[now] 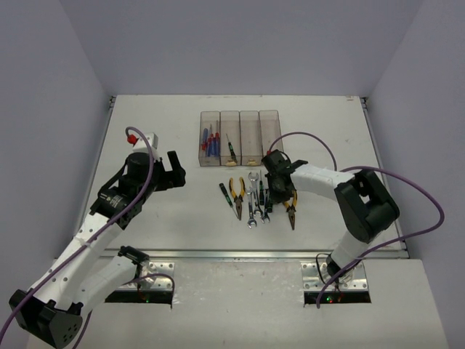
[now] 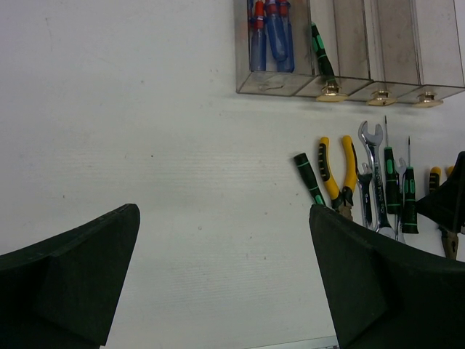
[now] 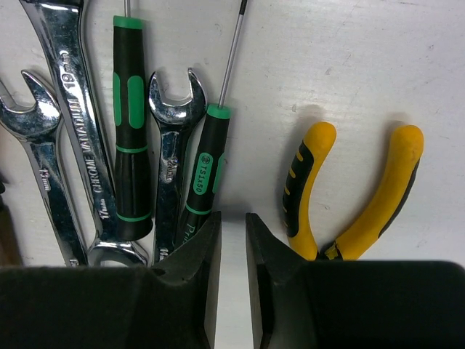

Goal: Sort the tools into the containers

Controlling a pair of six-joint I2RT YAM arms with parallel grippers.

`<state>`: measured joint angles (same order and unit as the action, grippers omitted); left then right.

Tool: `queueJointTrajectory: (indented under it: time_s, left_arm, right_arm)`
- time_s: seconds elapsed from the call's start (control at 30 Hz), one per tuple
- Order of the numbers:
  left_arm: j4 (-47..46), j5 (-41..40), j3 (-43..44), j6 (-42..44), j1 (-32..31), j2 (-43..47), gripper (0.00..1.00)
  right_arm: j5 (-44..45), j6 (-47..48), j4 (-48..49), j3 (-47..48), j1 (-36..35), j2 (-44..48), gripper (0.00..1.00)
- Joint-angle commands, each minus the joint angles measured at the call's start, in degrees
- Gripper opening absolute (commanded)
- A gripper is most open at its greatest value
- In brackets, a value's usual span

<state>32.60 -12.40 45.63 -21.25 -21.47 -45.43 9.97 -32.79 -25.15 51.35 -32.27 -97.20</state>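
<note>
The four clear containers point(image 1: 240, 137) stand in a row at the back. The left bin holds blue/red screwdrivers point(image 2: 269, 36); the second holds one green/black screwdriver point(image 2: 321, 54). The other tools lie in front: yellow pliers point(image 1: 236, 190), silver wrenches point(image 1: 252, 202), green/black screwdrivers point(image 3: 207, 160), second pliers point(image 3: 349, 189). My right gripper point(image 3: 232, 218) hovers low over them, between a screwdriver and the pliers. Its jaws stand a narrow slit apart with nothing between. My left gripper point(image 1: 174, 171) is wide open and empty over bare table to the left, as its own view point(image 2: 225, 211) also shows.
One green/black screwdriver point(image 1: 226, 195) lies apart at the left of the tool group. The two right bins point(image 2: 414, 36) show nothing inside. A metal rail point(image 1: 254, 254) runs along the table's near edge. Grey walls close in the sides and back.
</note>
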Motion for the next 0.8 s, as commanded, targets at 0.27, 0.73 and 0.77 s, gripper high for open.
queueJointTrajectory:
  time_s: [0.27, 0.73, 0.77]
  left_arm:
    - [-2.46, 1.06, -0.02, 0.62, -0.32, 0.67, 1.0]
    - [-2.55, 1.41, -0.11, 0.77, -0.4, 0.95, 1.0]
    - [-2.55, 1.48, -0.11, 0.77, -0.34, 1.03, 1.0]
  right_arm:
    - [1.71, -2.99, 0.9, 2.09, 0.08, 4.04, 0.23]
    - [-1.66, -3.82, 3.07, 2.72, 0.03, -0.88, 0.25]
    - [-1.29, -3.92, 3.02, 2.7, 0.02, -1.33, 0.24]
